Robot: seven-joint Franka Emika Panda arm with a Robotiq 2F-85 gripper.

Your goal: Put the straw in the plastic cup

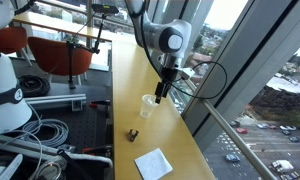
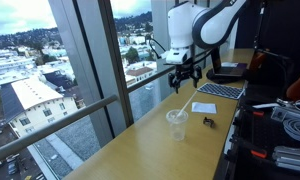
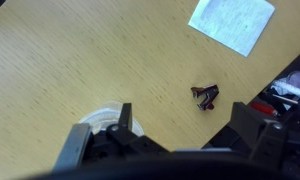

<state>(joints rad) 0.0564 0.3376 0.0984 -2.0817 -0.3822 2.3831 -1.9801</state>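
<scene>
Hovering the hand (image 2: 185, 80) just above the plastic cup (image 2: 177, 126), upright on the counter (image 2: 130, 155). Fingers spread, not pinching. Showing the straw (image 2: 185, 101) slanted, lower end inside the cup, top up by the hand. Lying apart on the counter: small brown lump (image 3: 205, 95), white sheet (image 3: 232, 22).

Light wood-grain surface (image 3: 80, 50) fills most of the frame. White square sheet (image 3: 232, 20) lies flat at the top right, cut by the top edge. Small dark brown lump (image 3: 205, 95) sits right of centre, well apart from the sheet. Hand (image 3: 187, 122) comes in dark and blurred along the bottom, fingers (image 3: 125, 115) spread apart. Clear plastic cup (image 3: 93, 127) at lower left, rim partly hidden behind the hand. Clutter at the right edge, past the surface, too blurred to identify.
</scene>
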